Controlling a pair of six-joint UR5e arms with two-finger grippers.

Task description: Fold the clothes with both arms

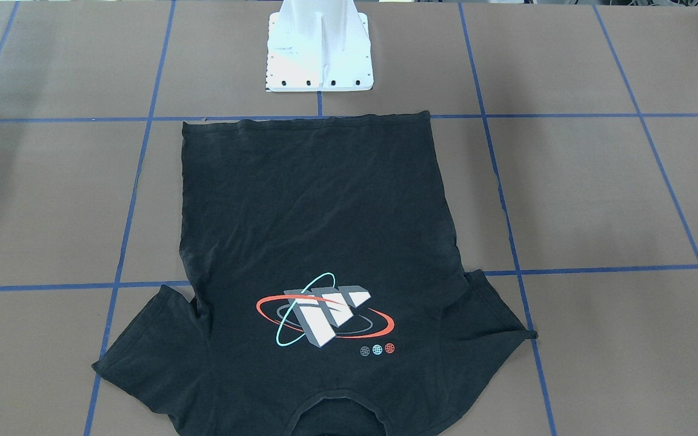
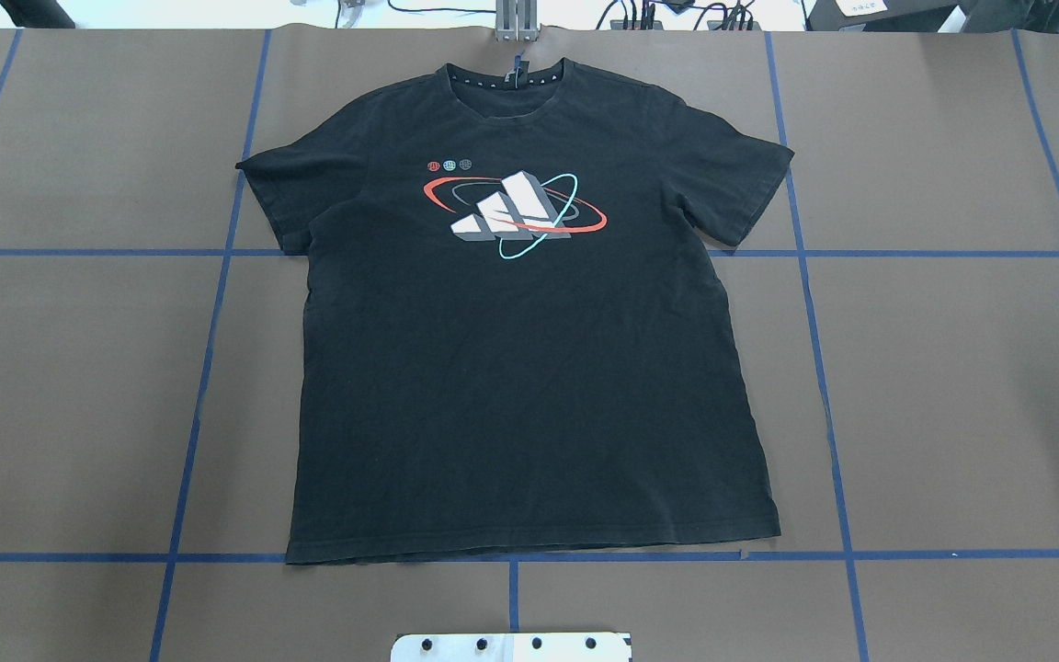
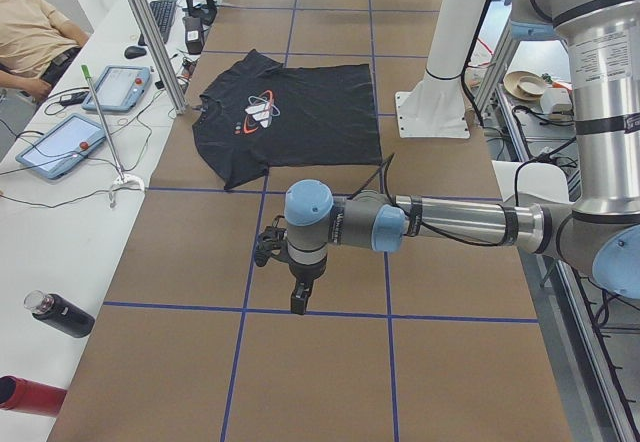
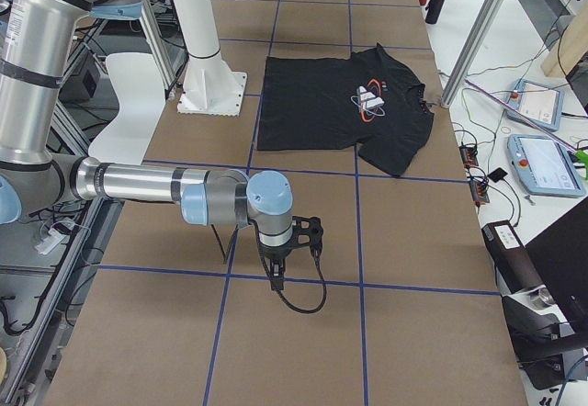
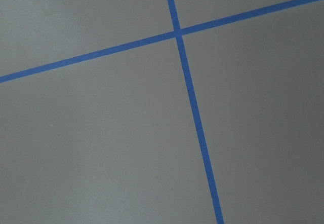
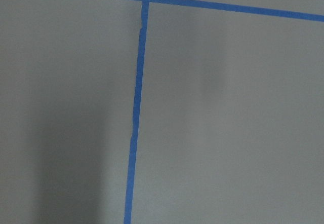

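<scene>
Wide table surface (image 2: pixel 952 386) flanks the flat T-shirt (image 2: pixel 520 386); a white pedestal (image 1: pixel 320 54) stands near its hem.

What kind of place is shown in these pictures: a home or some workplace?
Most likely a robotics lab. The table is gridded with blue tape, the robot's left arm reaches over it, and control tablets with red buttons lie on the side bench.

I can read no words or numbers on any of my feeds. The clearest signs are on the shirt (image 2: pixel 529 395). It has a chest print (image 2: pixel 513 217) of three slanted grey-white blocks ringed by red and cyan ellipses. Beside that sit three tiny globe icons (image 2: pixel 449 165) in red, cyan and grey. The small white collar marks (image 2: pixel 540 81) are too small to read.
</scene>
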